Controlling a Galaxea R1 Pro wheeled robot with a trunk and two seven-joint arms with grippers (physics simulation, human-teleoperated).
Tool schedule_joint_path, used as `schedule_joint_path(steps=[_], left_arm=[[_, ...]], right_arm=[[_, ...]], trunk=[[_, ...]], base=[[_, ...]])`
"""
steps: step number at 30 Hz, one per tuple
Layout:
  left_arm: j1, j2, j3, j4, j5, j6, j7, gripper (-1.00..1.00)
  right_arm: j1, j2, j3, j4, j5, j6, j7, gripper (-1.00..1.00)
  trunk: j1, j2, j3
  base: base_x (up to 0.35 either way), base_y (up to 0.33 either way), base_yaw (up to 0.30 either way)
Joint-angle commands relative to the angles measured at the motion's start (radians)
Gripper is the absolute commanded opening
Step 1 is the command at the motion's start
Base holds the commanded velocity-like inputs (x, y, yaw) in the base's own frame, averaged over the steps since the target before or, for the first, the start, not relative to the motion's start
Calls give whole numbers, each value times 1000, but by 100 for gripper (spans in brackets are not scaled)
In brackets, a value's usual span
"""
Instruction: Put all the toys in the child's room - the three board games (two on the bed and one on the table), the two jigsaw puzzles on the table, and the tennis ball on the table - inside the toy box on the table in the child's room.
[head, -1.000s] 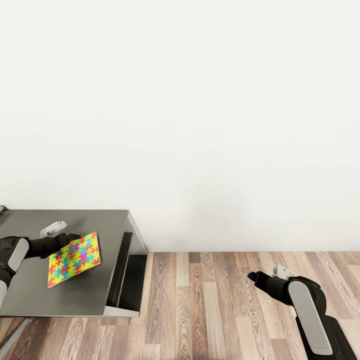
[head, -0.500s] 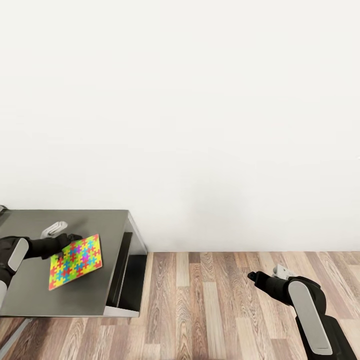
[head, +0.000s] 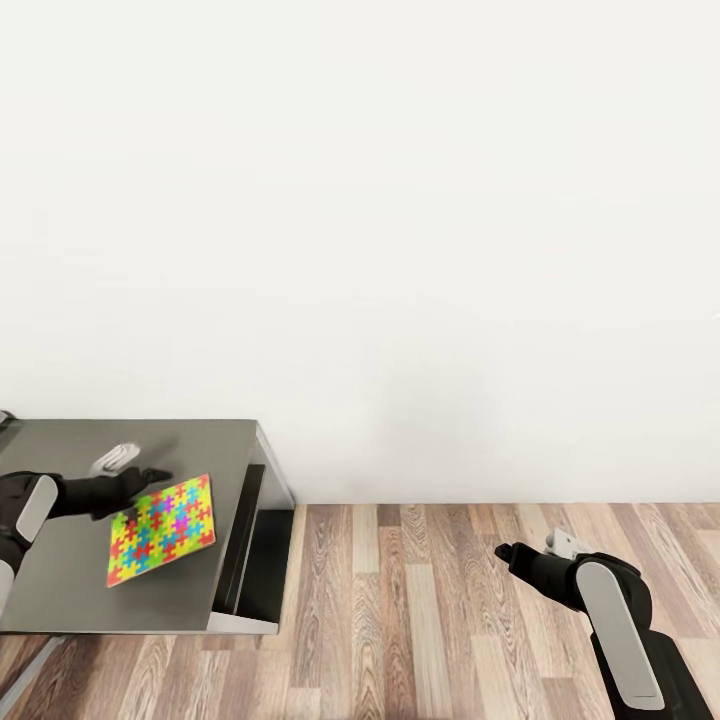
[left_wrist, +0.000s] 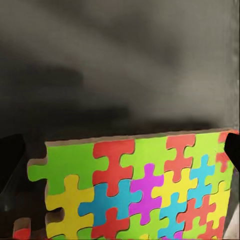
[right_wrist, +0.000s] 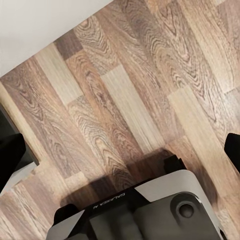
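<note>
Even bright light, soft shadows

Dark-grey desk sits at lower left of head view, its back edge vs. the white wall, w/ an open compartment on its right side. A puzzle is over the top near the right edge, tilted — can't tell if it touches the surface. Wood-plank floor runs right of desk to the wall; in right wrist view, same planks.

Multicoloured interlocking-piece jigsaw puzzle over dark-grey desk, white wall, wood-plank floor
</note>
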Motion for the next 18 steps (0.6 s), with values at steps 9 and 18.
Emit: schedule_joint_path(steps=[9,18], left_arm=[[-1,-2,-3,0,-11,10,-68,100],[-1,-6,-6,0,-9,18,-72,100]], right_arm=[[-1,0,0,-1,-10,3,-10,100],[-1,0,0,-1,-10,3,-10,100]], trunk=[[0,-1,-1],[0,-1,-1]], base=[[0,0,0],[0,0,0]])
